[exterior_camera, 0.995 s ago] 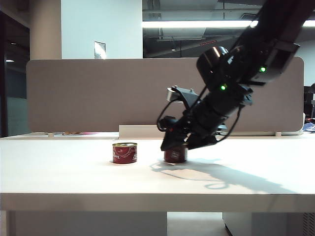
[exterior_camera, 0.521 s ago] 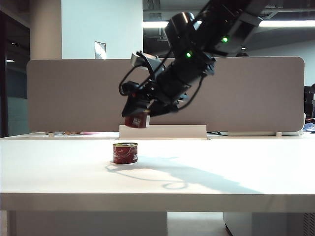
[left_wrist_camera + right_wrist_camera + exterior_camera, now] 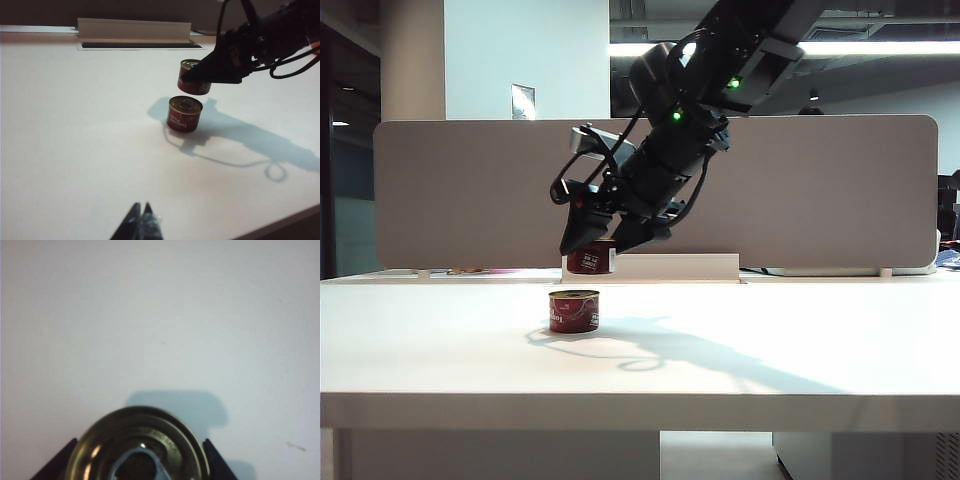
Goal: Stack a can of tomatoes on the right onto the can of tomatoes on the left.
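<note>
Spanning the whole foreground, a white table (image 3: pixel 800 350) is being used as the work surface, with a grey partition panel (image 3: pixel 460 190) standing along its far edge and a pale slotted tray (image 3: pixel 134 34) lying near that edge. Above the table the right arm (image 3: pixel 720 90), black with green lights, is being reached down and across to the left side of the exterior view. The right gripper (image 3: pixel 592 245) is being kept clamped on the lifted tomato can (image 3: pixel 591 260), which is being held in the air just above, clear of, the resting tomato can (image 3: pixel 574 311) on the table. The left gripper (image 3: pixel 142 222) is being shown only at its fingertips, pressed together, low over the near part of the table, well apart from both cans.
</note>
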